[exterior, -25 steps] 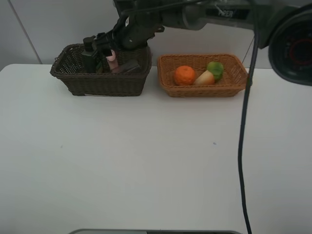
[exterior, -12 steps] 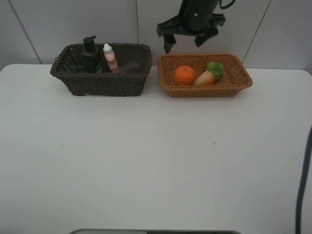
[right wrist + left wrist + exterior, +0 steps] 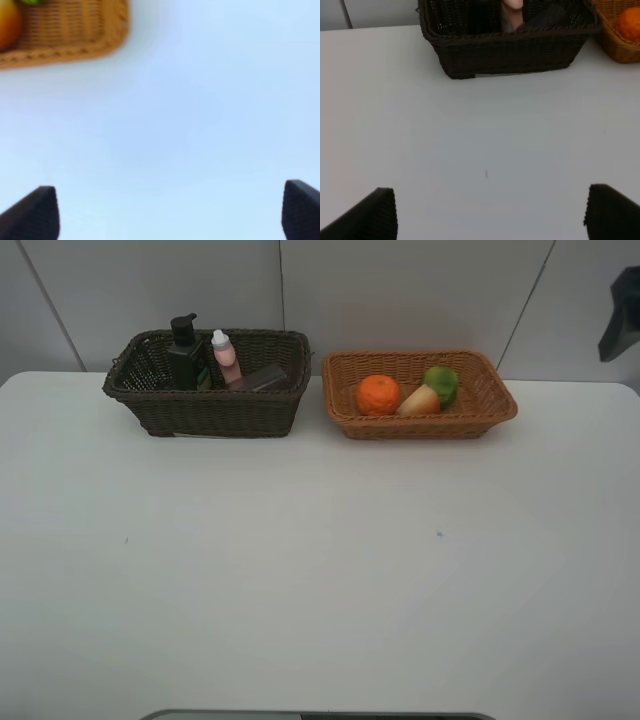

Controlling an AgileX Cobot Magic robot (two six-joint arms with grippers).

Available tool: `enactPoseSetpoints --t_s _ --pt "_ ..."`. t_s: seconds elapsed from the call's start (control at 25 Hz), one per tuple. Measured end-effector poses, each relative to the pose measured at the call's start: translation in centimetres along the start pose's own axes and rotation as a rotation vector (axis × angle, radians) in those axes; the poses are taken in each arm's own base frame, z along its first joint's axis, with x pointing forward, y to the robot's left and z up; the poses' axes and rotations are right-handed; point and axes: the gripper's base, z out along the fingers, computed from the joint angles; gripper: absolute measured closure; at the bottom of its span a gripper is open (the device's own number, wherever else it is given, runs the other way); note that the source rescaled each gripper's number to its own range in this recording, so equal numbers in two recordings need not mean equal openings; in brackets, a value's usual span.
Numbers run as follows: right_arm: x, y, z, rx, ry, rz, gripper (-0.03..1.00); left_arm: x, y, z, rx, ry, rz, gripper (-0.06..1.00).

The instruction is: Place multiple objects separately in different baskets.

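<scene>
The high camera faces the whole table (image 3: 300, 570); both low wrist cameras share the tan basket (image 3: 75, 35).

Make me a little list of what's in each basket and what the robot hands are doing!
dark basket: black pump bottle, pink bottle, a dim purplish thing lying beside them
light basket: orange, peach-like fruit, green fruit
table: no loose items in view
left gripper: open, empty, above the table
right gripper: open, empty, off beside the light basket
</scene>
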Motion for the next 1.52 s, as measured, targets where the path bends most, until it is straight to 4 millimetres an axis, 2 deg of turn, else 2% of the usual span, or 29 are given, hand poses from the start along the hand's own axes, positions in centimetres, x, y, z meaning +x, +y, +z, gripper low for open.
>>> enactPoseSetpoints --t_s 0.08,0.24,0.36,0.52,0.68,0.8,1.0,1.4,1.52 --pt "2.8 -1.0 -2.8 -0.010 -0.080 0.019 0.05 0.0 0.0 0.0 0.000 0.000 0.000 0.00" --pt "8.5 -2.3 -6.9 -0.050 -0.234 0.043 0.05 0.0 0.0 0.0 0.000 0.000 0.000 0.00" --pt "12.6 -2.9 -8.6 -0.080 -0.336 0.025 0.05 0.0 0.0 0.0 0.000 0.000 0.000 0.00" --pt "17.2 -3.3 -9.4 -0.112 -0.454 -0.028 0.05 0.0 0.0 0.0 0.000 0.000 0.000 0.00" --pt "20.2 -3.2 -8.6 -0.128 -0.524 -0.065 0.05 0.0 0.0 0.0 0.000 0.000 0.000 0.00" --pt "21.5 -2.8 -7.3 -0.159 -0.516 -0.065 0.05 0.0 0.0 0.0 0.000 0.000 0.000 0.00" --pt "22.3 -1.9 -4.9 -0.216 -0.425 -0.059 0.05 0.0 0.0 0.0 0.000 0.000 0.000 0.00" --pt "22.4 -1.9 -4.8 -0.221 -0.425 -0.058 0.05 0.0 0.0 0.0 0.000 0.000 0.000 0.00" --pt "23.1 -2.1 -5.2 -0.214 -0.480 -0.054 0.05 0.0 0.0 0.0 0.000 0.000 0.000 0.00"
